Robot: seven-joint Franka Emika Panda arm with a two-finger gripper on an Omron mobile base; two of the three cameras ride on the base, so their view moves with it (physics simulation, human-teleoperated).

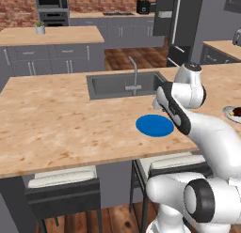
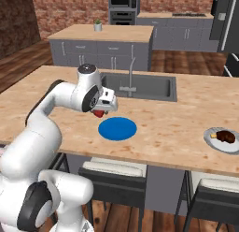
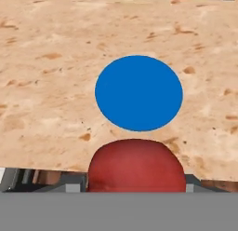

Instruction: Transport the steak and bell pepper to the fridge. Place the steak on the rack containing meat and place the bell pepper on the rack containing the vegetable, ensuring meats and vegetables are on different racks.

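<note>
1. Left base view: the fridge [image 1: 176, 27] stands far beyond the hand, past the sink [image 1: 123, 84]. The blue plate [image 1: 155, 125] lies just under the arm.
2. Right base view: the gripper [image 2: 100, 112] holds the bell pepper [image 2: 98, 113] above the plate. The steak [image 2: 226, 136] waits well off to the hand's side.
3. Hand view: the pepper sits squeezed between the fingers.

The bell pepper [image 3: 135, 165] is cut off below by the hand view's bottom band and hides the jaws, while in the left base view the arm hides it, and the steak's plate [image 1: 232, 112] is cropped.
</note>
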